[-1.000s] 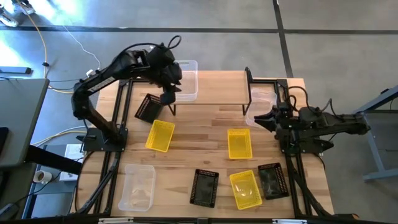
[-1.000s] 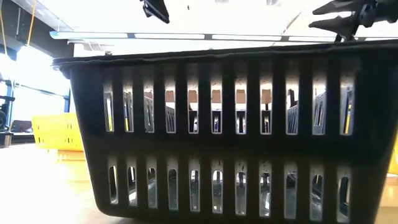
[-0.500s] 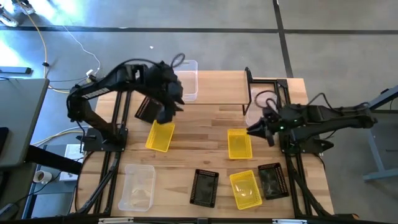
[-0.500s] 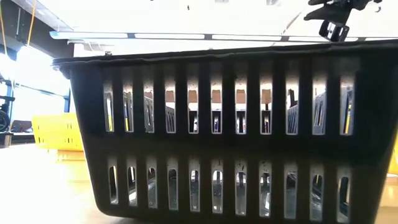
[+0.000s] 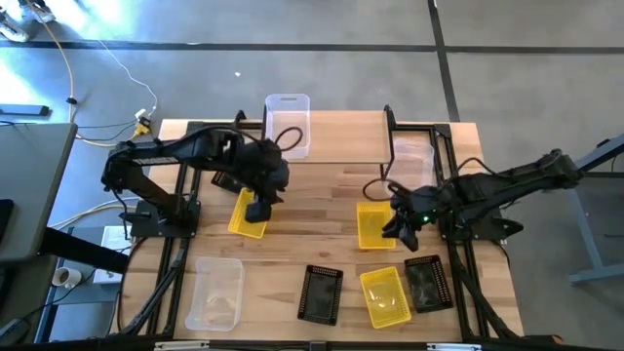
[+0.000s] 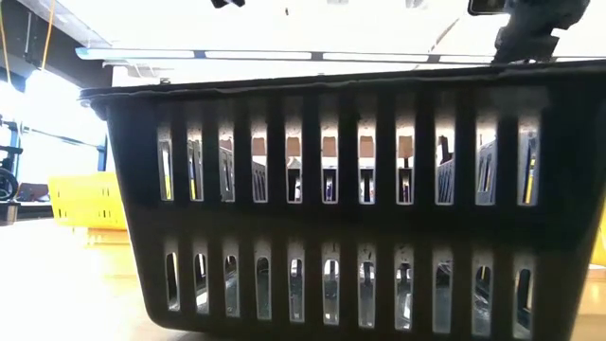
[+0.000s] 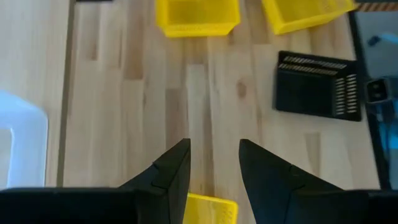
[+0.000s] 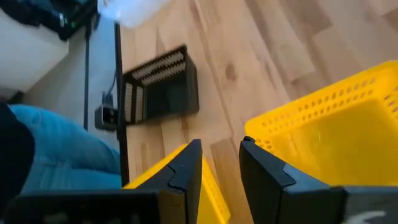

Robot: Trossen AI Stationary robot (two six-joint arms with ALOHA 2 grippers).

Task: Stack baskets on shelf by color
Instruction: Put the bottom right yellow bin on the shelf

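**Inspector:** Left gripper (image 5: 256, 208) hangs over a yellow basket (image 5: 251, 213) on the table's left, fingers narrowly parted, holding nothing. Right gripper (image 5: 398, 226) is moving well above a second yellow basket (image 5: 374, 224), also narrowly parted and empty.

**Supervisor:** The shelf?

**Inspector:** The shelf (image 5: 336, 148) stands at the table's far edge, one clear basket (image 5: 288, 122) at its left end.

**Supervisor:** Risks?

**Inspector:** Thin walls, narrow gap. In my judgement a finger landing on the rim rather than astride it would tip or shove the basket.

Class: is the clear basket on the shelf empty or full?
Empty: through the clear basket only the shelf plank shows.
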